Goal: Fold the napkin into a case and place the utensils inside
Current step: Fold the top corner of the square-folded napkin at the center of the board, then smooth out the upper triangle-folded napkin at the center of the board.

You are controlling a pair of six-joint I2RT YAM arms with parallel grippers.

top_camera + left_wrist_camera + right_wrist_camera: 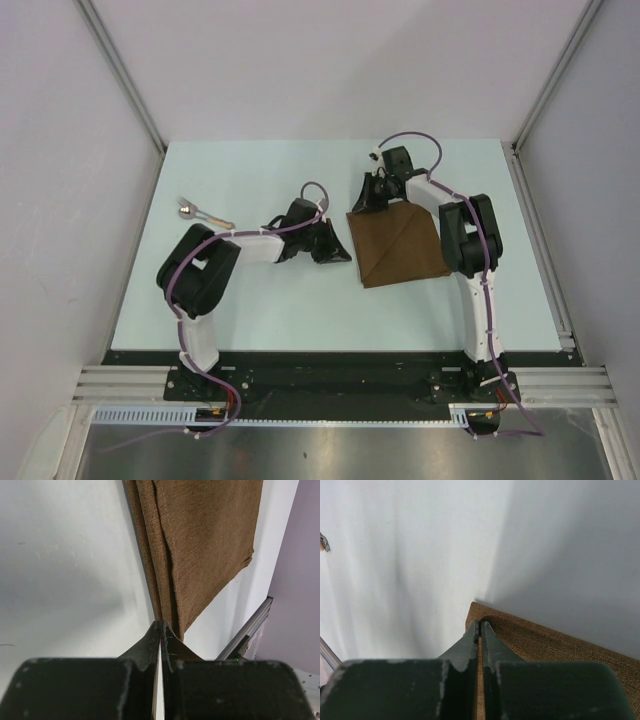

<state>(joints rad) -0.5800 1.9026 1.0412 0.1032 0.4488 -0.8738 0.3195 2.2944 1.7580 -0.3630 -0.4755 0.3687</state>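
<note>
The dark-brown napkin (pixel 400 245) lies flat right of the table's centre, with a diagonal crease across it. My left gripper (pixel 340 252) lies low at its left edge. In the left wrist view the jaws are shut, and the layered edge of the napkin (pixel 200 545) runs into the left gripper (pixel 161 626). My right gripper (pixel 368 198) sits on the napkin's far left corner. It is shut, with the napkin (pixel 545 642) bulging round the right gripper (pixel 480 625) and showing between its fingers. The utensils (pixel 200 212) lie on the table at the far left, apart from both grippers.
The pale table (pixel 260 300) is boxed in by grey walls. A metal rail (pixel 545 260) runs along its right edge, and the rail (pixel 247 632) also shows beyond the napkin in the left wrist view. The right arm's elbow (pixel 470 235) overhangs the napkin's right side.
</note>
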